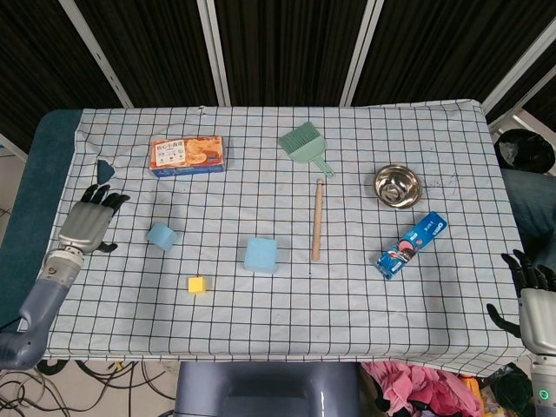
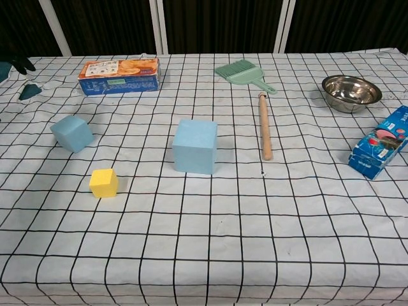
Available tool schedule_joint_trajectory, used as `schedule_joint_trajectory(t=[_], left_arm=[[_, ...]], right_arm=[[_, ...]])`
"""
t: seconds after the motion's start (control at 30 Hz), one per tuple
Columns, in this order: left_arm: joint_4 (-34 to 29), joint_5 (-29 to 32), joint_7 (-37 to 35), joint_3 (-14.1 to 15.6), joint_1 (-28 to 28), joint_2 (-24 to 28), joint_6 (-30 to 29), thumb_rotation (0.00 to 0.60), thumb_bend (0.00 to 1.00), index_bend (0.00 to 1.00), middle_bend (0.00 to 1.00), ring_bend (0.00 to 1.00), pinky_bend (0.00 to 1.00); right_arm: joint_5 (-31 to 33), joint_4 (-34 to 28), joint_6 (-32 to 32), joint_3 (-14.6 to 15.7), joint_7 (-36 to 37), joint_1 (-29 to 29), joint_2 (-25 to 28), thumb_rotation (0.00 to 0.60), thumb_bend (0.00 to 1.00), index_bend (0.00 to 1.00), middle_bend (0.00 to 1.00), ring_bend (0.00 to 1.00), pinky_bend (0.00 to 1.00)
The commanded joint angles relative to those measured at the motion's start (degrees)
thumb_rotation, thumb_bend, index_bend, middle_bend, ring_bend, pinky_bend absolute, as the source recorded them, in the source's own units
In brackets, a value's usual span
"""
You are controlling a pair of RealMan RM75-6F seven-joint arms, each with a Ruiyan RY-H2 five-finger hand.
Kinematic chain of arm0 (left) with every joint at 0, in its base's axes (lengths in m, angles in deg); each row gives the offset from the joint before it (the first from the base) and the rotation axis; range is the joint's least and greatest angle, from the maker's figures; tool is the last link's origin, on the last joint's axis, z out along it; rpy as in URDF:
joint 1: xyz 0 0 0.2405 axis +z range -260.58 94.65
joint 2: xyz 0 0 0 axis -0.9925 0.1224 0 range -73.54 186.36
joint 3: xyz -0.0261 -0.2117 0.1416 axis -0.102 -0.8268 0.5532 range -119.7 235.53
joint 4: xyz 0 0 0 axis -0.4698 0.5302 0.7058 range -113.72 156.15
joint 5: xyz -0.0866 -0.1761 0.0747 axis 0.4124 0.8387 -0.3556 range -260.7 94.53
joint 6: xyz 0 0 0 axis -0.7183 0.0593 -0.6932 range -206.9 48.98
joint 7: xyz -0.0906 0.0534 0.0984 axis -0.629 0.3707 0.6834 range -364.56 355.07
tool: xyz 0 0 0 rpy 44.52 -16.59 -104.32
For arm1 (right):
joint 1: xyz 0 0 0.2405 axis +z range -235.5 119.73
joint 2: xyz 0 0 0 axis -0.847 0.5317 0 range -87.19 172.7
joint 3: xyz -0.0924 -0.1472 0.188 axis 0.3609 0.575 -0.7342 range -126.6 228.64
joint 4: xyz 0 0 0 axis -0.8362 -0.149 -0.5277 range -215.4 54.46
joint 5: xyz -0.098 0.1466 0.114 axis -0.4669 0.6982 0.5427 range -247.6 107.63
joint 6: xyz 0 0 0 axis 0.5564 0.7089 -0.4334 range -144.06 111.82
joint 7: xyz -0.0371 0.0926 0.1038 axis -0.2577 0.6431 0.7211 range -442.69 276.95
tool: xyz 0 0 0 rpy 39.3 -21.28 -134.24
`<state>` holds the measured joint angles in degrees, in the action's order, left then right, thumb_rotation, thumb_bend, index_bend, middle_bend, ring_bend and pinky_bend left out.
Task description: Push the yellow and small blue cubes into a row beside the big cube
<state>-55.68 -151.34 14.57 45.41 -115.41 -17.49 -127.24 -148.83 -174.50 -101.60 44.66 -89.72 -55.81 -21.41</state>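
Left hand (image 1: 87,221) over checkered cloth (image 1: 261,321), fingers spread, holding nothing, left of small blue cube (image 1: 162,235), not touching. Yellow cube (image 1: 197,284) sits nearer front edge, between small cube and big blue cube (image 1: 261,254), each apart. Right hand (image 1: 532,300) off table's right corner, fingers apart, empty.

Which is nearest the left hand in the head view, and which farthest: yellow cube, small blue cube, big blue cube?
From the left hand:
1. Small blue cube, just to its right.
2. Yellow cube, nearer the front edge.
3. Big blue cube, mid-table.
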Motion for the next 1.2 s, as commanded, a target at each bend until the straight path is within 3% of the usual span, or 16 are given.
schedule_joint_trajectory(t=[0.03,0.3,0.63,0.97,1.2], left_arm=[[5.2,-1.4,-2.5,0.7,-2.7,-3.9,2.5,0.6,0.11,0.19,0.24,0.05,0.06],[12.4,-7.0,-9.1,3.2,-4.7,-8.6,3.2,0.6,0.11,0.21,0.24,0.06,0.06],[17.4,-11.5,-13.4,5.2,-7.0,-13.0,2.6,0.6,0.21,0.29,0.29,0.08,0.06],[21.1,-12.7,-15.2,6.5,-8.1,-15.9,2.3,0.6,0.25,0.32,0.37,0.11,0.08],[23.2,-12.1,-16.0,6.9,-8.0,-16.4,2.6,0.6,0.25,0.32,0.36,0.11,0.08]], right_arm=[[0.5,0.1,0.5,0.0,-0.7,0.2,-0.4,0.6,0.19,0.12,0.07,0.21,0.12],[1.4,0.2,1.2,-0.1,-1.9,0.5,-0.9,0.6,0.19,0.12,0.07,0.21,0.12],[1.9,0.2,1.4,-0.2,-2.0,0.6,-0.9,0.6,0.19,0.11,0.07,0.21,0.12],[2.1,0.1,1.3,-0.3,-2.0,0.5,-0.9,0.6,0.19,0.11,0.07,0.21,0.12],[2.2,-0.1,0.8,-0.5,-2.1,0.4,-1.0,0.6,0.19,0.11,0.07,0.21,0.12]])
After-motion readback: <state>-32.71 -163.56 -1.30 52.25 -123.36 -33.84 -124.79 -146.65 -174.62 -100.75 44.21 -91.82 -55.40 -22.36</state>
